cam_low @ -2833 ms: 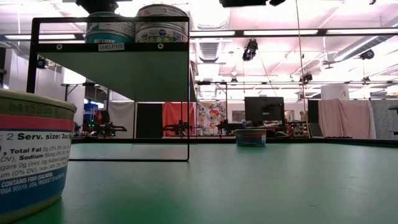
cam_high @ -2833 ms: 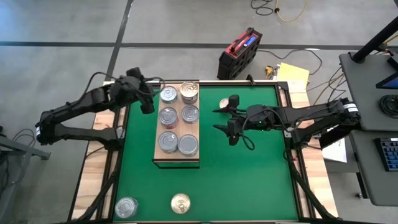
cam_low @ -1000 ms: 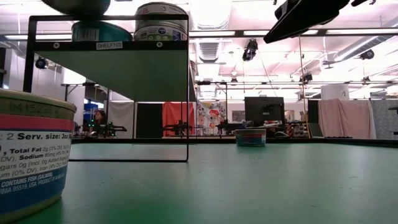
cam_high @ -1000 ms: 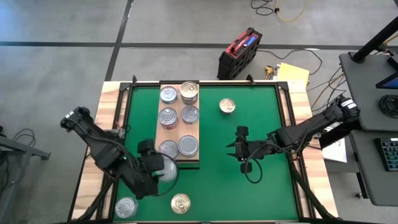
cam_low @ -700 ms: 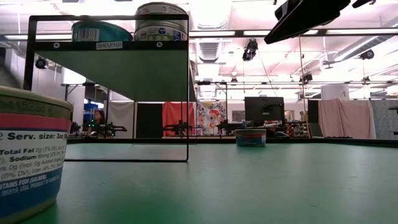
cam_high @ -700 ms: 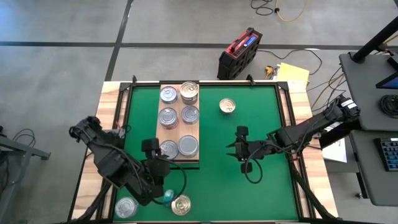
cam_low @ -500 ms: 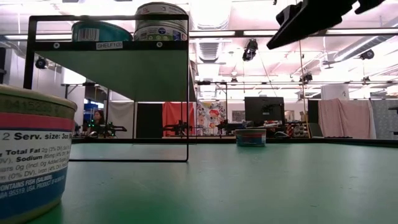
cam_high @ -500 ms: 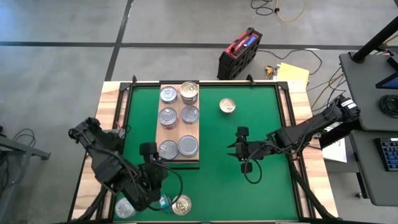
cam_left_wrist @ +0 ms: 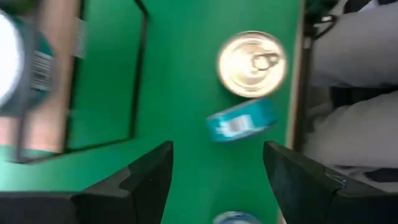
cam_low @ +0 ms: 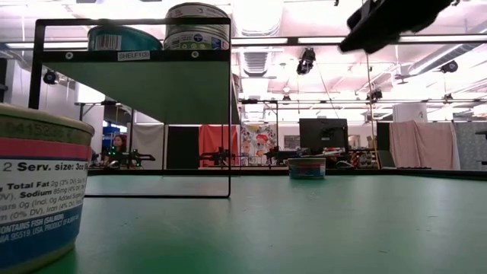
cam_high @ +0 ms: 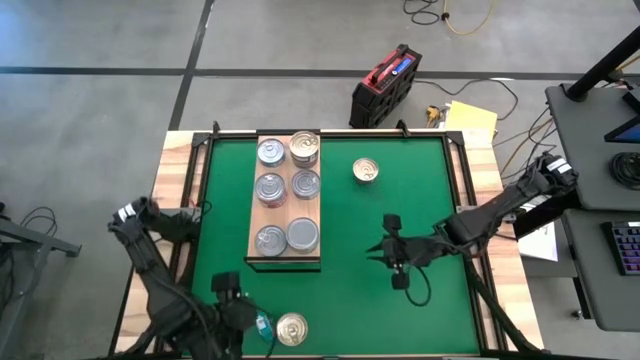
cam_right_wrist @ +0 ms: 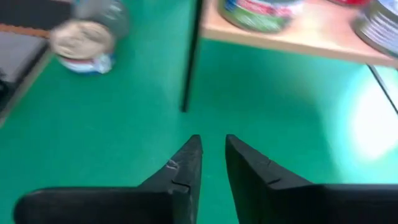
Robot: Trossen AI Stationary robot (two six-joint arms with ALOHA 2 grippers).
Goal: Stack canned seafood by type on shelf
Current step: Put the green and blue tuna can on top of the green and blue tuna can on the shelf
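Two tools are over the green surface (cam_high: pixel 350 310). At the left, the left tool (cam_left_wrist: pixel 214 186) hangs high with its fingers spread wide and nothing between them. Just ahead of its fingers a teal tin (cam_high: pixel 262 325) lies on its side, and touching it on the far side stands a gold-lidded tin (cam_high: pixel 291 328). The shelf (cam_high: pixel 285 259), carrying at least seven tins (cam_high: pixel 270 187), is between the two tools. The right tool (cam_right_wrist: pixel 211 142) hovers beside the shelf, its fingers almost together with a narrow gap, empty.
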